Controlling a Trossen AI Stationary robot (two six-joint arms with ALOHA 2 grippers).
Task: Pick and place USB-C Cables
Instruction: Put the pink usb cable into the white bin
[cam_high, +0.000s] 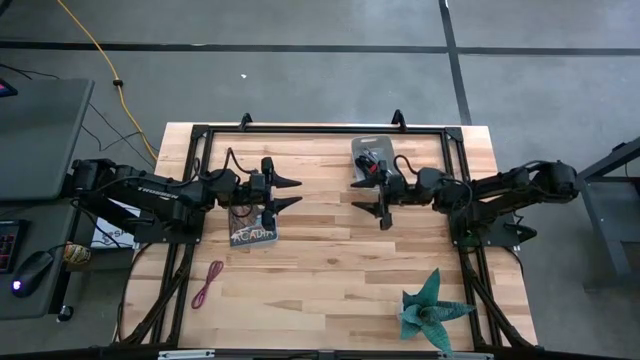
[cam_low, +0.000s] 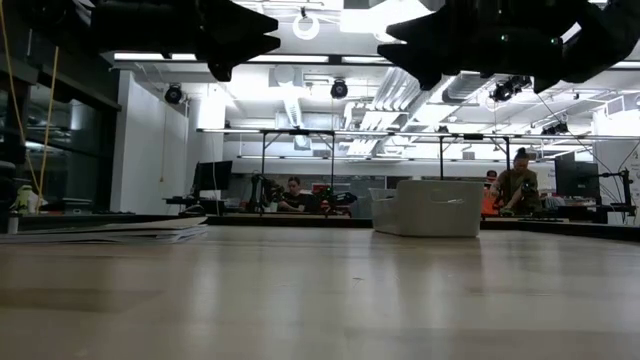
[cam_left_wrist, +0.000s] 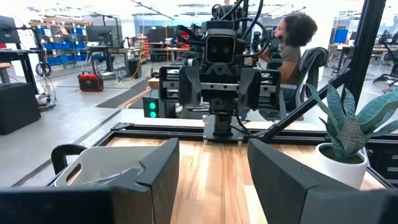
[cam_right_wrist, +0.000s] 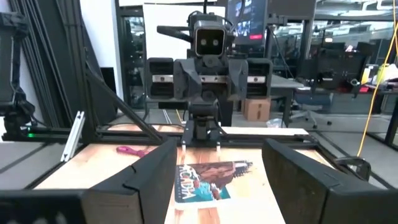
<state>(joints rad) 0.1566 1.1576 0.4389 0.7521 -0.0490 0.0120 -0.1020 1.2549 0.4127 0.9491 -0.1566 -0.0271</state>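
A maroon-pink cable (cam_high: 208, 283) lies loosely coiled on the table near its left front, and it shows far off in the right wrist view (cam_right_wrist: 134, 150). Dark cables with a touch of red (cam_high: 368, 160) lie inside a pale bin (cam_high: 374, 146) at the far middle of the table. My left gripper (cam_high: 295, 193) hovers open above the table's middle, just right of a book (cam_high: 253, 232). My right gripper (cam_high: 358, 195) hovers open facing it, close to the bin's near side. Each wrist view shows its own open fingers, left (cam_left_wrist: 211, 168) and right (cam_right_wrist: 217, 168), with nothing between them.
The book (cam_right_wrist: 208, 180) lies flat under the left arm. A potted plant with pointed green leaves (cam_high: 430, 308) stands at the near right corner. A black frame (cam_high: 300, 128) borders the table. People sit in the room behind (cam_low: 520, 180).
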